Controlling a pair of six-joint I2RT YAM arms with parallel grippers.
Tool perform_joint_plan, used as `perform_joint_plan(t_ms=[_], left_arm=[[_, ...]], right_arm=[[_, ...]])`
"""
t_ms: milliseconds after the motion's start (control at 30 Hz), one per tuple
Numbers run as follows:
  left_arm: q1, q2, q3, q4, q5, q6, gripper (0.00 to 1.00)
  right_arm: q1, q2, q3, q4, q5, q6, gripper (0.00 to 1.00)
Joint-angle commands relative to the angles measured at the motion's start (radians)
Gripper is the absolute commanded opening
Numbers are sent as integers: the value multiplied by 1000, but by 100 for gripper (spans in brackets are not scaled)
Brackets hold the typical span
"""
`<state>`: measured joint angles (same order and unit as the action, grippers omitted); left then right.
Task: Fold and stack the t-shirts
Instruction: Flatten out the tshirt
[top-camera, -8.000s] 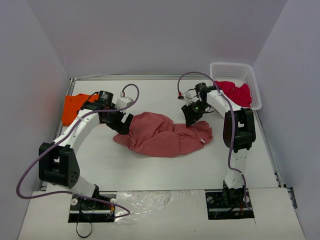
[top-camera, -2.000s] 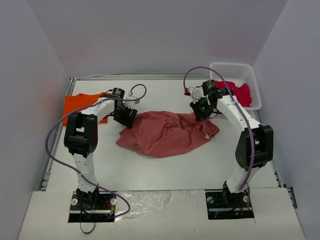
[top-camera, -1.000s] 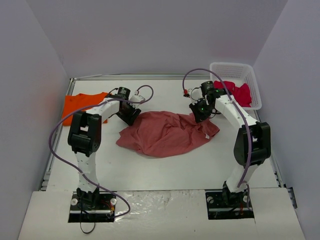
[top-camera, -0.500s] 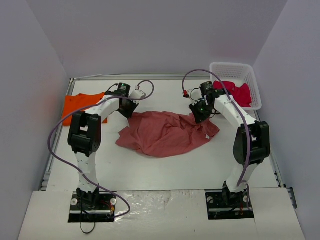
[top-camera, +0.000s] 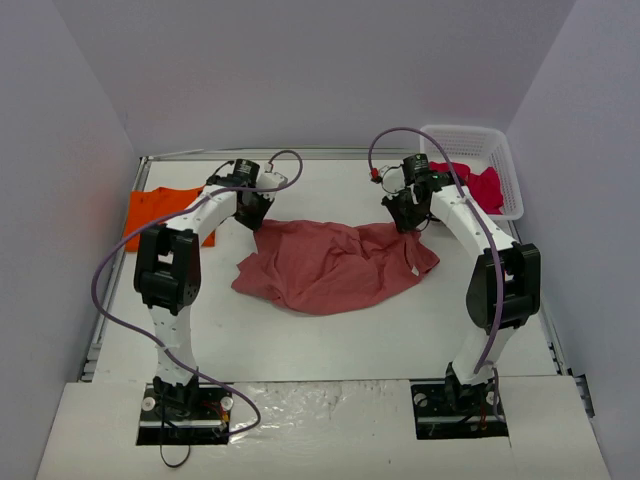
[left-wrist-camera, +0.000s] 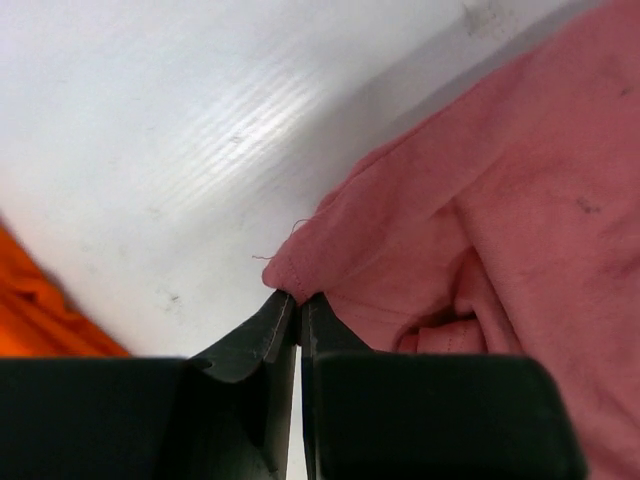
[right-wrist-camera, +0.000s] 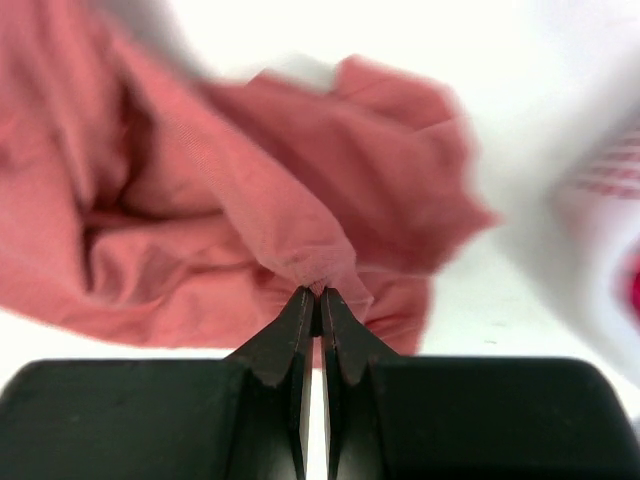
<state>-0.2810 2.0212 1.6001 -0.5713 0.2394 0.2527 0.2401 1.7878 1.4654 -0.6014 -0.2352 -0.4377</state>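
Note:
A large brick-red t-shirt (top-camera: 330, 265) lies crumpled across the middle of the table. My left gripper (top-camera: 258, 214) is shut on its far left corner; the left wrist view shows that hem (left-wrist-camera: 300, 262) pinched at the fingertips. My right gripper (top-camera: 405, 215) is shut on a fold at the shirt's far right edge, and the cloth (right-wrist-camera: 310, 255) rises bunched to its tips in the right wrist view. A bright orange t-shirt (top-camera: 160, 213) lies flat at the far left. A crimson-pink t-shirt (top-camera: 470, 185) sits in the white basket (top-camera: 470, 140).
The white basket stands at the far right corner against the wall. Purple cables loop above both wrists. Walls close in the table on three sides. The orange cloth (left-wrist-camera: 40, 300) shows at the left edge of the left wrist view.
My left gripper closed on the brick-red shirt's far left corner after moving right and back. The right gripper lifted its pinched fold slightly toward the back.

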Motion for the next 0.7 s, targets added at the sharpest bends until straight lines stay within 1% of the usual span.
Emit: perform_joint_plan(t_ms=[0,67,100,133,167,233,333,500,667], left_arm=[[43,-137,129,-64,-57,-96,2],[74,-180,167,-88,-90,-109,2],[83,-190,210,-99,-133,-109,2],[92,-203,231,-111,-152,-110,2],[110,-208,280,-139,-169,-115,2],[131,-226,325,-165,-192,-127,2],[144,-277,377,-196,-228,-118,2],[154,-366,385,-213,-267,-122,2],[152,-450,296,-217,-278,-139,2]], right_arm=[[-19,13,116,66,157,60,0],[-45,54,222,71,174,71,0],[-54,71,263,69,177,82,0],[-65,103,339,71,175,85,0],[-85,119,378,71,181,93,0],[-100,146,481,65,180,114,0],[-110,142,550,66,185,117,0],[-128,61,558,71,160,117,0],[-139,-91,451,107,154,125,0]])
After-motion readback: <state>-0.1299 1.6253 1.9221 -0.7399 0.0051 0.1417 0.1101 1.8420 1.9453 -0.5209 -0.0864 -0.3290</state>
